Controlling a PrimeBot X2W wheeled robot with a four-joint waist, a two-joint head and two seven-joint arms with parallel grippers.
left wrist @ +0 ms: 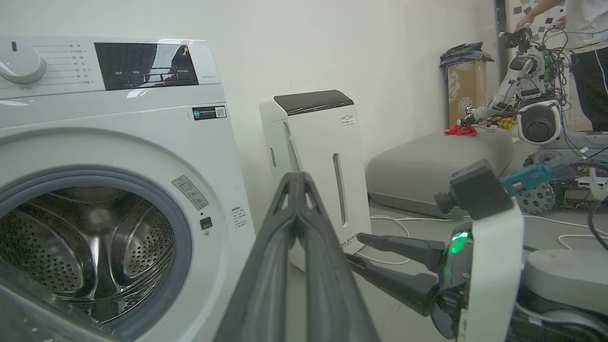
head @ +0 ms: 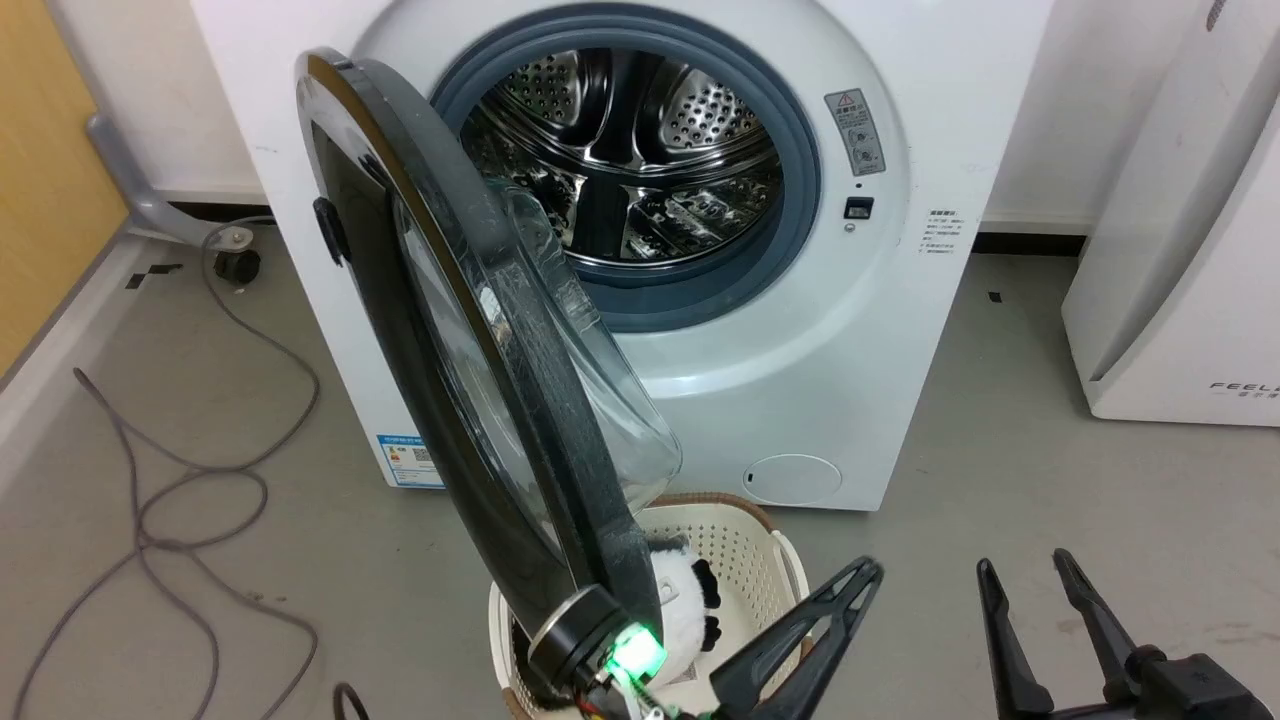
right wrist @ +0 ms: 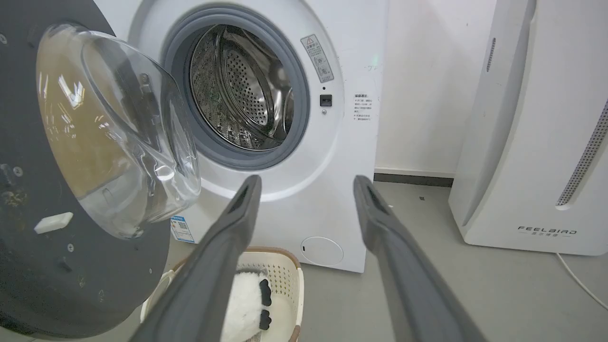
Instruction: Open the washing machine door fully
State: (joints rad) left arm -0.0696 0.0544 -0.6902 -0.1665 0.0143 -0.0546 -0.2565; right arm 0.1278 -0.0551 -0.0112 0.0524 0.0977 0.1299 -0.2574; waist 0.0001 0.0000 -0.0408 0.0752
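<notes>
Washing machine door (head: 470, 380): one, swung out from the washer front and hinged on its left side. It is near edge-on in the head view, with the glass bowl facing the one uncovered drum mouth (head: 630, 160). The door stands left of both end effectors, nearer the left one; its lower rim is just beside the left wrist, contact can't be told. Left end effector (head: 868, 572): two fingers pressed together, nothing held, tips clear of the door. Right end effector (head: 1025, 568): two fingers spread wide, nothing between them, well right of the door, aimed at the washer front. One cream perforated basket (head: 745, 545) sits on the floor just left of and below the left end effector, with one white-and-black plush toy (head: 685, 600) inside. One small round white flap (head: 793, 479) is low on the washer, ahead of the left end effector. One white air purifier (head: 1180, 250) is right of the right end effector. One grey cable (head: 180, 470) loops on the floor, far left of the door. One person (left wrist: 586, 47) is far off past the right end effector.
</notes>
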